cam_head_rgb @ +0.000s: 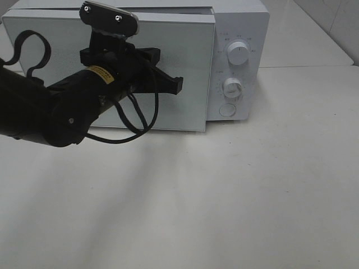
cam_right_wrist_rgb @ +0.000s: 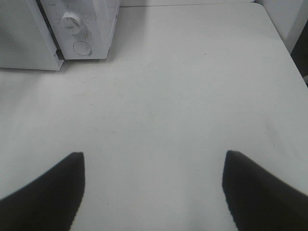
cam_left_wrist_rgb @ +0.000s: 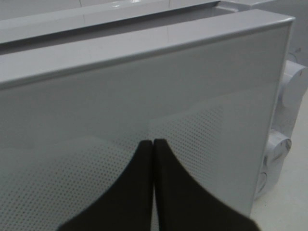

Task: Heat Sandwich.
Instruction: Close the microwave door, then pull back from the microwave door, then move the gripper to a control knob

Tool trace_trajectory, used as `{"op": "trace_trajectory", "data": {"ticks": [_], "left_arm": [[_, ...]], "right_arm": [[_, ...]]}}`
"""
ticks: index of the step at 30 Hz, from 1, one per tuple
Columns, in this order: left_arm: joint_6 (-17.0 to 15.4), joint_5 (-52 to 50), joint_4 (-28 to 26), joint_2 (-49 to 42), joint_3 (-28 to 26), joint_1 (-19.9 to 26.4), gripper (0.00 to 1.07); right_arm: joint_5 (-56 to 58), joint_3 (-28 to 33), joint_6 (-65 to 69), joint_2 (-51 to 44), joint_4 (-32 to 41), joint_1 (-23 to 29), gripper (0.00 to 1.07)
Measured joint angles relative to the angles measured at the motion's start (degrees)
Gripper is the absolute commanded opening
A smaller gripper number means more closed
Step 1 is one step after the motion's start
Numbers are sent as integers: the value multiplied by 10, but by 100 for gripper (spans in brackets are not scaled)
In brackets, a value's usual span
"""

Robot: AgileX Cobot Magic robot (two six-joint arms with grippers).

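Observation:
A white microwave [cam_head_rgb: 238, 25] stands at the back of the table. Its grey dotted door [cam_head_rgb: 188, 61] stands slightly out from the body, with a narrow gap along its top edge. My left gripper [cam_head_rgb: 177, 84] is shut with nothing in it, its tips right at the door front [cam_left_wrist_rgb: 144, 86]; in the left wrist view the two black fingers [cam_left_wrist_rgb: 166, 183] press together. My right gripper [cam_right_wrist_rgb: 154, 154] hangs open over bare table, to the right of the microwave [cam_right_wrist_rgb: 91, 21], and holds nothing. The sandwich is hidden in every view.
The microwave's control panel carries two round knobs [cam_head_rgb: 239, 54] [cam_head_rgb: 232, 87] and a round button [cam_head_rgb: 227, 109]. The white table [cam_head_rgb: 224, 196] spreads out in front. A black cable [cam_head_rgb: 140, 120] loops under the left arm.

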Motion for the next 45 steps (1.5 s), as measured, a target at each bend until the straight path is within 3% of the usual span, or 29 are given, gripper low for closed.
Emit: {"op": "trace_trajectory", "data": {"ticks": [14, 22, 29, 45], "left_arm": [[11, 30, -14, 42, -68, -7, 0], [42, 57, -30, 68, -112, -10, 0], [49, 86, -34, 84, -150, -6, 0], [56, 104, -32, 84, -158, -6, 0]], "right_arm": [[0, 0, 0, 0, 0, 0, 76], [0, 0, 0, 0, 0, 0, 76], [0, 0, 0, 0, 0, 0, 76], [0, 0, 0, 0, 0, 0, 76]]}}
